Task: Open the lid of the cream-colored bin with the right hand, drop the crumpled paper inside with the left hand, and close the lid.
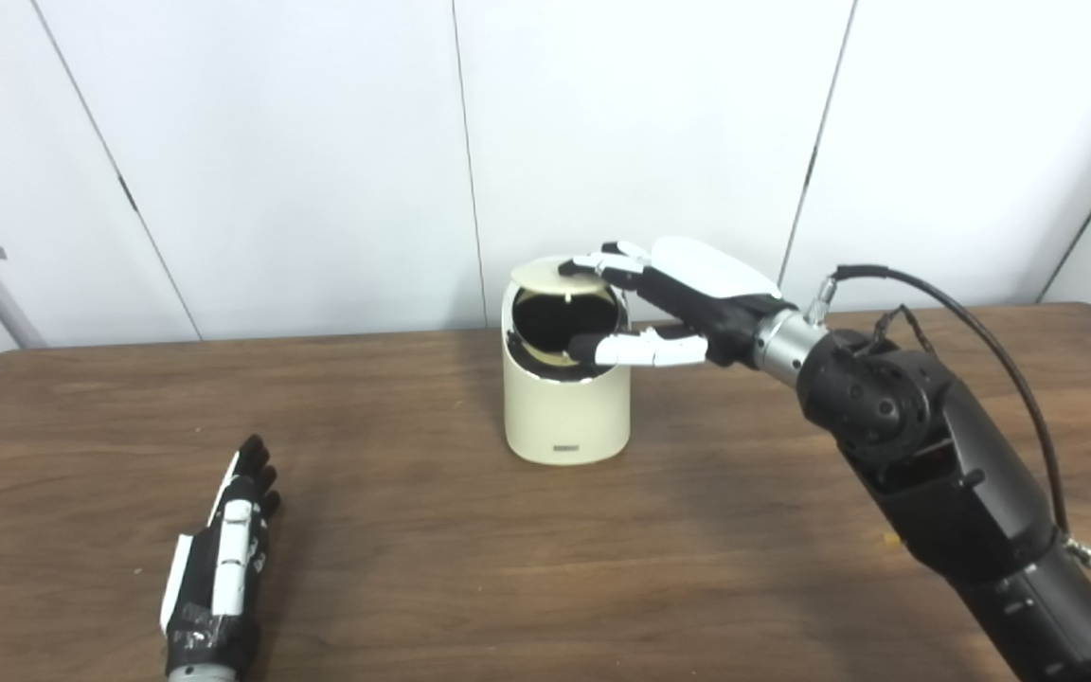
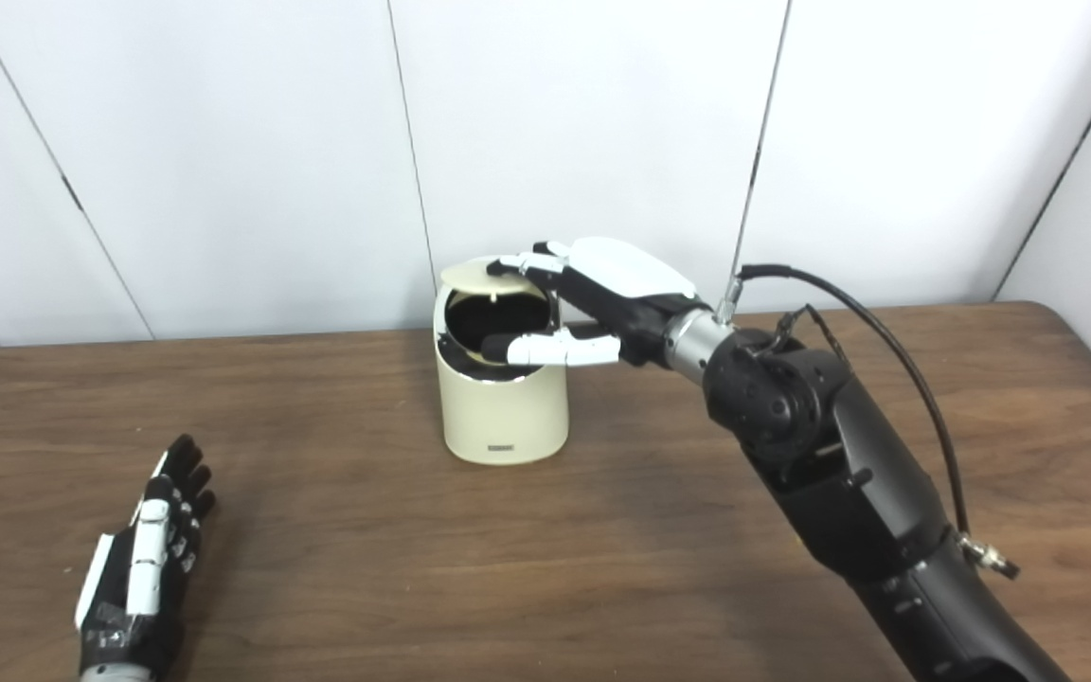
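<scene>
The cream-colored bin (image 1: 566, 407) stands upright in the middle of the wooden table (image 1: 508, 568). Its round lid (image 1: 545, 276) is tipped up at the back, so the dark inside shows. My right hand (image 1: 688, 303) reaches in from the right: its fingers (image 1: 602, 264) curl over the lid's raised edge and the thumb lies across the front of the opening. My left hand (image 1: 223, 559) lies flat on the table at the near left, open and empty. No crumpled paper shows anywhere; the bin's inside is too dark to read.
A white panelled wall (image 1: 318, 142) runs close behind the table's far edge. The right arm (image 1: 934, 464) crosses the table's right side, with a black cable (image 1: 981, 332) looping above it. Bare wood lies between the left hand and the bin.
</scene>
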